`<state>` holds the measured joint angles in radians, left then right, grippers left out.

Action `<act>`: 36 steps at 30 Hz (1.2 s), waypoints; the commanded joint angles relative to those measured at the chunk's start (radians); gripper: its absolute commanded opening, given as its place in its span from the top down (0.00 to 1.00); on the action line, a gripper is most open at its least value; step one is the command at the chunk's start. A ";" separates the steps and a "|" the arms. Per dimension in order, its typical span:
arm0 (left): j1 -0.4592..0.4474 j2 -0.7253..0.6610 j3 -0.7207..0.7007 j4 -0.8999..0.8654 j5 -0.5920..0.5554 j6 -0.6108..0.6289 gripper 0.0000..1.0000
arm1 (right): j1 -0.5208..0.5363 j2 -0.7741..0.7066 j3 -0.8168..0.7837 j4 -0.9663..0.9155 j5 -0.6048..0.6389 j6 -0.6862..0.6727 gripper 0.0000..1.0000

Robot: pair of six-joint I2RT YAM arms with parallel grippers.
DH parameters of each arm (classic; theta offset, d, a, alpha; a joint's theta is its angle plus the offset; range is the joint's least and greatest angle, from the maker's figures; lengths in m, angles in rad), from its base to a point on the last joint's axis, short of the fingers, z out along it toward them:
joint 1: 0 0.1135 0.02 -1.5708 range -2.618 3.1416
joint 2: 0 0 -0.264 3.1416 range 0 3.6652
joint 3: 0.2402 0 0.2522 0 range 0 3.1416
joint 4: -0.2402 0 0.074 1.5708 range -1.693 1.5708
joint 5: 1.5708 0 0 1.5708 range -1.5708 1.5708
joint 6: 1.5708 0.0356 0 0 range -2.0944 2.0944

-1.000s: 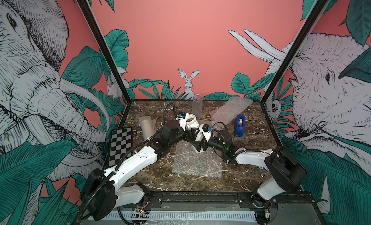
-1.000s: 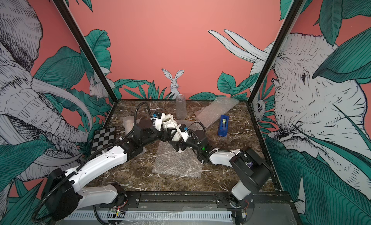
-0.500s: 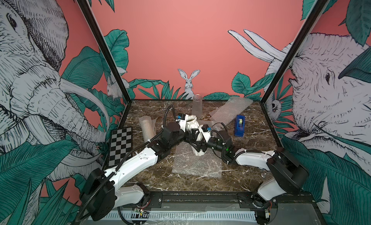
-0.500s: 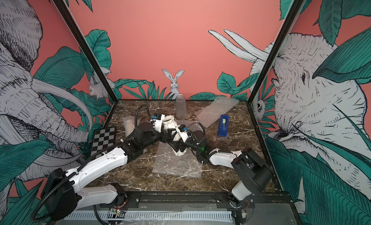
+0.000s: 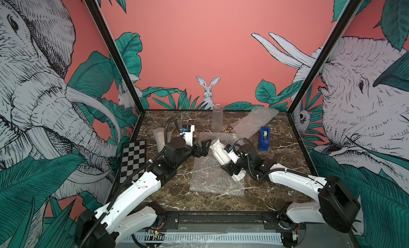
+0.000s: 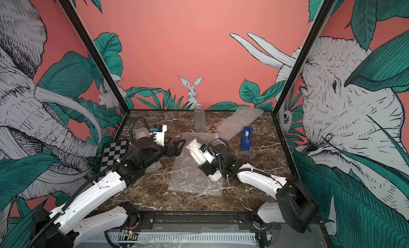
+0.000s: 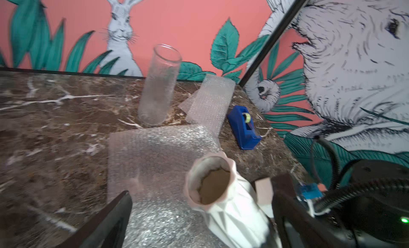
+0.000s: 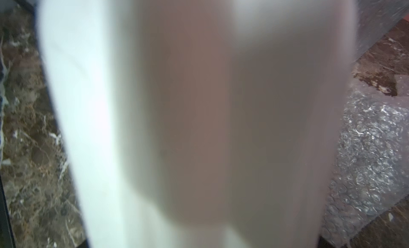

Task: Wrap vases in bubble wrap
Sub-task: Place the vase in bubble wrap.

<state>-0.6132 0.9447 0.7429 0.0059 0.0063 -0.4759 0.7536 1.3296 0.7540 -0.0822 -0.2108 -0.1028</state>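
A white ribbed vase [image 5: 218, 150] [image 6: 194, 148] hangs tilted over a bubble wrap sheet [image 5: 212, 180] [image 6: 188, 180] in mid-table, with my right gripper [image 5: 231, 168] [image 6: 209, 168] shut on its lower body. In the right wrist view the vase [image 8: 199, 114] fills the picture as a white blur and hides the jaws. My left gripper [image 5: 204, 147] [image 7: 202, 213] stands open just left of the vase's mouth [image 7: 210, 185], its fingers clear of the rim. A clear glass vase [image 5: 217, 120] [image 7: 158, 85] stands upright at the back.
A blue tape dispenser [image 5: 264, 139] [image 7: 243, 129] sits at the right. Another bubble wrap sheet [image 5: 254, 120] lies at the back right. A bubble-wrapped roll [image 5: 159, 137] stands behind the left arm. A checkerboard card [image 5: 132, 160] lies at the left edge.
My left gripper has opened, let go of the white vase's top and drawn back a little to the left. The right gripper keeps hold of the vase.
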 commanded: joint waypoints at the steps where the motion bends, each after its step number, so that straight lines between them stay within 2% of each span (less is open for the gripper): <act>1: 0.096 -0.053 -0.050 -0.072 0.010 -0.038 0.01 | 0.041 -0.014 0.118 -0.179 0.002 -0.181 0.53; 4: 0.154 -0.081 -0.089 -0.095 0.054 -0.057 0.01 | 0.063 0.032 0.172 -0.274 -0.002 -0.243 0.53; 8: 0.170 -0.082 -0.122 -0.145 0.020 -0.086 0.01 | 0.108 0.135 0.266 -0.406 0.035 -0.303 0.53; 10: 0.173 -0.081 -0.163 -0.116 0.023 -0.112 0.01 | 0.130 0.193 0.314 -0.452 0.040 -0.316 0.55; 14: 0.173 -0.074 -0.233 -0.055 0.038 -0.166 0.01 | 0.155 0.259 0.347 -0.458 0.036 -0.302 0.55; 17: 0.174 -0.063 -0.266 -0.035 0.034 -0.183 0.01 | 0.183 0.301 0.352 -0.452 0.062 -0.303 0.51; 21: 0.174 -0.036 -0.338 0.092 0.081 -0.239 0.01 | 0.197 0.342 0.380 -0.500 0.077 -0.314 0.50; 26: 0.173 0.027 -0.374 0.162 0.124 -0.282 0.02 | 0.204 0.357 0.386 -0.513 0.109 -0.323 0.48; 36: 0.167 0.069 -0.398 0.194 0.132 -0.295 0.02 | 0.215 0.418 0.416 -0.507 0.100 -0.332 0.41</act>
<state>-0.4442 1.0145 0.3630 0.1646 0.1356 -0.7475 0.9569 1.7451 1.1320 -0.6075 -0.1001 -0.4194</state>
